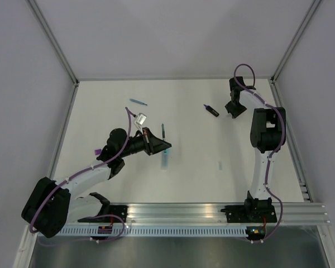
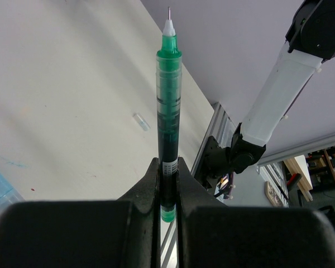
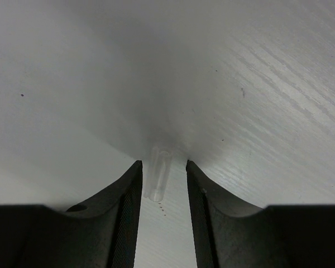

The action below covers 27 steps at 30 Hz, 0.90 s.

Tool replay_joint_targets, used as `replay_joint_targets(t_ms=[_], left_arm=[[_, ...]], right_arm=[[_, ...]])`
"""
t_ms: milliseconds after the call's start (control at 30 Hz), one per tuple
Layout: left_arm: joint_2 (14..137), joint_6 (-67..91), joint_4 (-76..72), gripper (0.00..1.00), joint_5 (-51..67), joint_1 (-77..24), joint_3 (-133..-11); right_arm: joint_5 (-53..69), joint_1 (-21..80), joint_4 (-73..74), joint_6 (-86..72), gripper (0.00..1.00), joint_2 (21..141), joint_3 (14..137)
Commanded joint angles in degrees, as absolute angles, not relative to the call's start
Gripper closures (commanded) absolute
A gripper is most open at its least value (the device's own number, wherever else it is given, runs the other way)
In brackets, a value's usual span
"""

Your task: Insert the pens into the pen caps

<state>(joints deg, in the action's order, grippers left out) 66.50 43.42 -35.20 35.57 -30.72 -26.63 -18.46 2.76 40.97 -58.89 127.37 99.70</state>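
My left gripper [image 2: 168, 167] is shut on a thin green pen [image 2: 168, 106] and holds it by its rear end, bare tip pointing away. In the top view this gripper [image 1: 166, 146] is mid-table with the pen [image 1: 164, 134] in it. My right gripper [image 3: 162, 164] is open and down at the table, with a small clear cap [image 3: 158, 174] lying between its fingers. In the top view it [image 1: 232, 111] is at the far right. A black-and-purple marker [image 1: 212, 110] lies just to its left. A pale-blue highlighter [image 1: 165, 159] lies by my left gripper, and a thin blue pen [image 1: 138, 102] lies further back.
A pale cap [image 1: 220, 165] lies on the table right of centre and shows in the left wrist view [image 2: 141, 121]. A purple cap [image 1: 96, 151] lies beside the left arm. The highlighter's end [image 2: 0, 187] shows at the left wrist view's lower left. A metal rail [image 1: 212, 212] runs along the near edge.
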Motion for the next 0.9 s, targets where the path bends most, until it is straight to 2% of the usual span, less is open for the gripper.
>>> replay_joint_targets(t_ms=[0, 200, 300, 467, 500, 667, 733, 867], left_arm=[[66.3, 41.6, -35.7, 0.98, 34.8, -30.9, -28.7], [66.3, 41.5, -35.6, 0.98, 34.7, -30.9, -28.6], [66.4, 41.5, -35.7, 0.98, 34.5, -30.9, -28.7], [66.3, 41.5, -35.7, 0.98, 34.6, -30.9, -28.7], [66.4, 41.5, -35.7, 0.98, 34.6, -30.9, -28.7], [66.3, 41.5, -35.6, 0.98, 34.6, -30.9, -28.6], [66.1, 41.5, -35.7, 0.98, 34.6, -30.9, -28.5], [66.3, 41.4, -35.6, 0.98, 34.5, -30.9, -28.6]], right_arm=[[-19.5, 2.5, 43.5, -58.6, 0.58, 128.4, 101.8], [-18.9, 2.4, 43.3, -57.8, 0.61, 130.0, 102.7], [-18.6, 2.4, 42.9, -56.4, 0.66, 130.4, 102.8], [-17.6, 2.4, 41.1, -54.8, 0.79, 130.9, 101.9], [-17.4, 2.3, 40.8, -53.8, 0.85, 131.0, 101.6], [-13.7, 2.1, 38.4, -48.5, 1.0, 130.8, 99.7], [-9.9, 2.1, 35.4, -43.7, 1.0, 129.4, 97.9], [-0.2, 2.3, 25.0, -35.1, 1.0, 123.2, 86.2]])
